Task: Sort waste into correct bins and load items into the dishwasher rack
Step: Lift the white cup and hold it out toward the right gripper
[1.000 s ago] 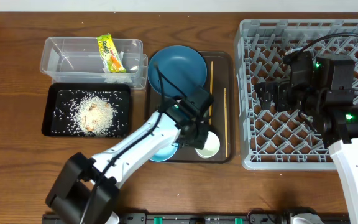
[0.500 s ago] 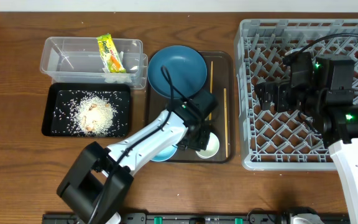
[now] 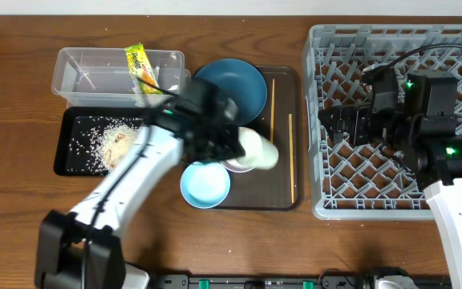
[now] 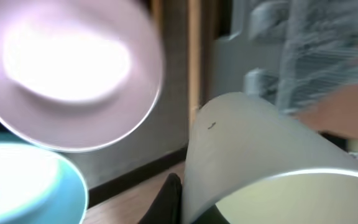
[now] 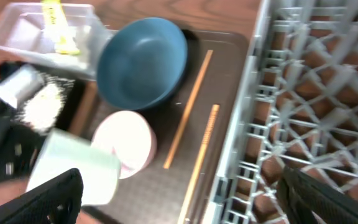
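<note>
My left tool (image 3: 237,144) is clamped on the cup (image 3: 257,150), which lies tipped on its side in the grip, raised over the middle of the brown tray (image 3: 255,197). The wrist view is blurred, but the cup (image 4: 260,162) fills its lower right, hard against one dark finger (image 4: 169,199).

I read the overhead view as a dial, with 12 at the far edge of the desk (image 3: 22,209). The white bowl (image 3: 235,166) sits just under the cup at its 8 o'clock. The light blue bowl (image 3: 205,185) lies further out the same way, and the dark blue dish (image 3: 235,88) is at 11. The two chopsticks (image 3: 291,156) lie at 3 o'clock, between the cup and the rack (image 3: 399,48).

My right tool (image 3: 333,127) hangs over the rack's 9 o'clock side, fingers (image 5: 48,199) spread wide, gripping nothing.

At the brown tray's 9 o'clock stand the clear tub (image 3: 79,80), with the wrapper (image 3: 140,68) across it, and the black tray (image 3: 66,160) with rice (image 3: 123,144).
</note>
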`<action>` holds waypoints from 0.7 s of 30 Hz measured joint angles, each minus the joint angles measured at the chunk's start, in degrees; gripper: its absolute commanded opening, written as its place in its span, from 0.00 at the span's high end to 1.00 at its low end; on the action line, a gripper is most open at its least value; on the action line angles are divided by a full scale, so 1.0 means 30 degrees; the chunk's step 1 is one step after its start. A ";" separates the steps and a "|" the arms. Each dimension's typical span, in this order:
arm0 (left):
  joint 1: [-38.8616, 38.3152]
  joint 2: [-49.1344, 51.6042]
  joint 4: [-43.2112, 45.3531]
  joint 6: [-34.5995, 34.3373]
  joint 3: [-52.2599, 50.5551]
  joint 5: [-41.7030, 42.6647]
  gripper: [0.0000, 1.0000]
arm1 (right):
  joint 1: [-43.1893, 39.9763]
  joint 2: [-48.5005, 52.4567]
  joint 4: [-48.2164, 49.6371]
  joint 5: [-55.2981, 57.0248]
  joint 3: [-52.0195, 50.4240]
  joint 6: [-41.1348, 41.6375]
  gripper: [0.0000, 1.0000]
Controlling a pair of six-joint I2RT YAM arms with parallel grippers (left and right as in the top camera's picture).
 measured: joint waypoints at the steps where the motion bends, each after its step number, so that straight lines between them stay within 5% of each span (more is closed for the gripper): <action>1: 0.0707 -0.0015 0.0262 0.0087 0.0015 0.1100 0.94 | 0.0000 0.0058 0.0058 -0.0525 0.0000 0.0015 0.01; 13: 0.5348 -0.0015 0.4415 0.0801 0.0029 1.2553 0.94 | 0.0007 0.3636 0.4116 -1.3092 0.0051 -0.3293 0.01; 21: 0.5384 -0.0015 0.4721 0.0947 0.0044 1.5191 0.94 | 0.0372 0.5115 0.7278 -1.7835 0.0051 -0.4677 0.01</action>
